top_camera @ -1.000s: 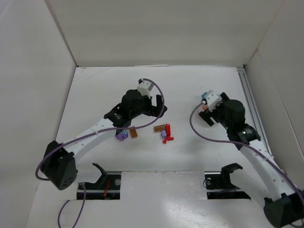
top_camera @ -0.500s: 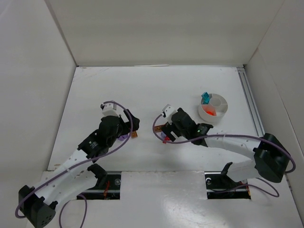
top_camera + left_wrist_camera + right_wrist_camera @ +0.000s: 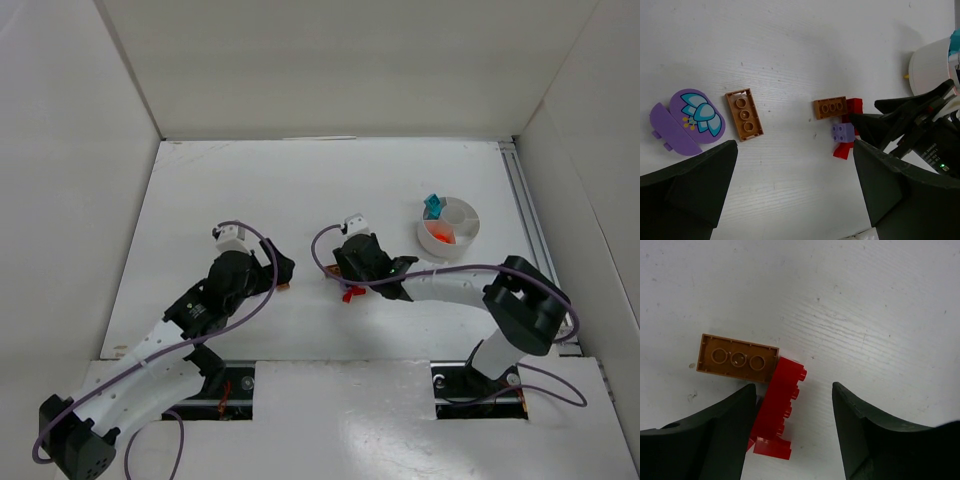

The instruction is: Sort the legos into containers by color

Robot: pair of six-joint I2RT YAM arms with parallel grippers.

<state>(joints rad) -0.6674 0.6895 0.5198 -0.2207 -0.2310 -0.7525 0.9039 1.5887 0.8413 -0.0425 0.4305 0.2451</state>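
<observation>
White walled table point(image 3: 250, 180). Right gripper point(image 3: 794, 390), jaws parted, straddles red brick point(image 3: 780, 405) lying lengthwise in the gap. Left gripper point(image 3: 794, 145) gapes empty, farther left.

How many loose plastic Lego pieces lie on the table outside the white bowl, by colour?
Brown flat plastic bricks: 2
Red plastic bricks: 3
Purple plastic pieces, one printed oval and one small square: 2
Total: 7

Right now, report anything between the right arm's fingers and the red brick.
Nothing visible blocks it: the red brick lies in the open gap between the right fingers. A brown brick abuts its far end and a lilac brick sits close beside it.
</observation>
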